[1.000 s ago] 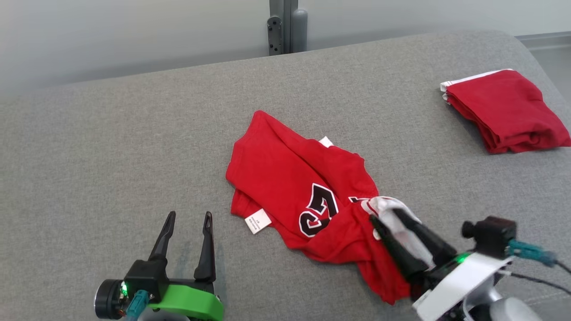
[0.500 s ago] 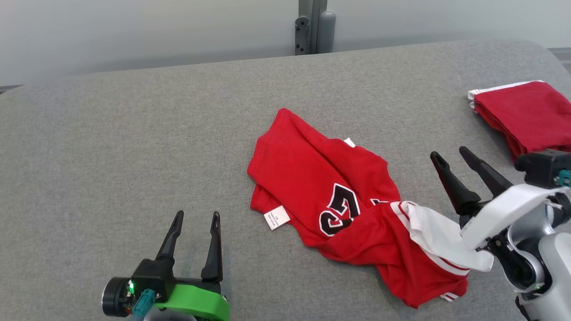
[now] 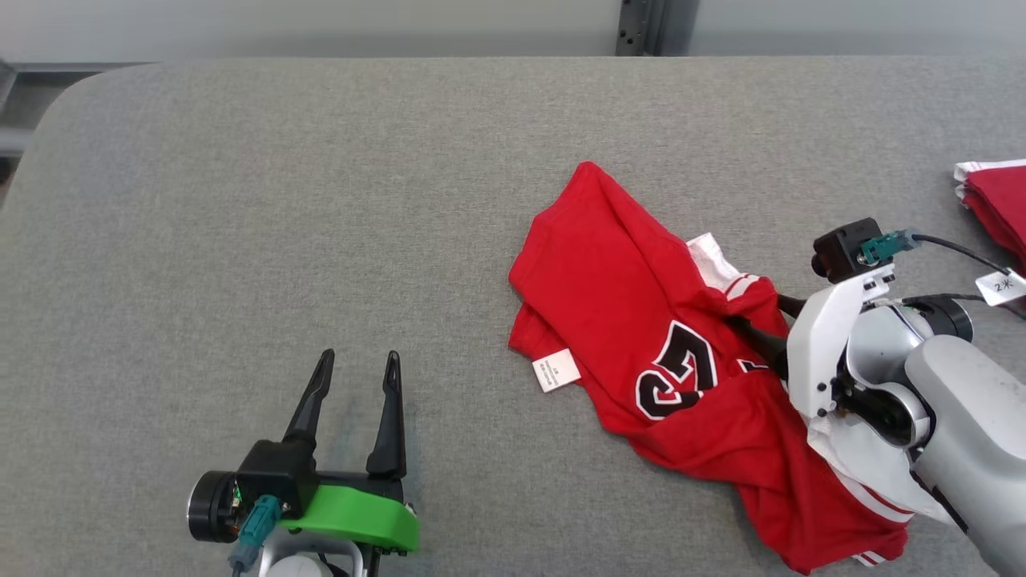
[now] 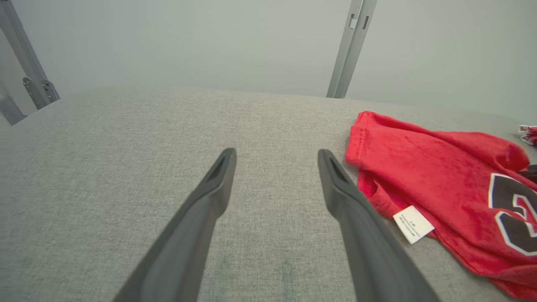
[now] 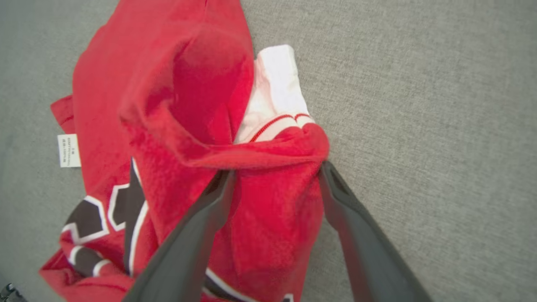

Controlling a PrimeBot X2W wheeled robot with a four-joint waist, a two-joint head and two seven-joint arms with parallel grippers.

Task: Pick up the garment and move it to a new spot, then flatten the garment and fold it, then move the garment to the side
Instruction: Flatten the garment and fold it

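The garment [image 3: 633,320] is a crumpled red jersey with a black-and-white number, white sleeve trim and a white label, lying on the grey padded table [image 3: 321,200]. My right gripper [image 3: 763,320] reaches into its right side, mostly hidden behind the white wrist housing. In the right wrist view the right gripper [image 5: 277,170] stands open, its fingers straddling a raised fold of the garment [image 5: 168,105]. My left gripper [image 3: 357,365] is open and empty on bare table, left of the jersey. The left wrist view shows the left gripper [image 4: 277,155] with the garment [image 4: 440,167] off to its right.
A folded red garment [image 3: 994,200] lies at the table's right edge, also glimpsed as the folded pile [image 4: 528,134]. A grey metal post [image 3: 641,24] stands behind the table. The table's rounded left corner [image 3: 48,104] is in view.
The head camera has shifted, so everything sits further right. My right gripper let go of the white sleeve, lifted off to the right, then came down onto the jersey's upper right fold. The left gripper has moved a little sideways at the same height.
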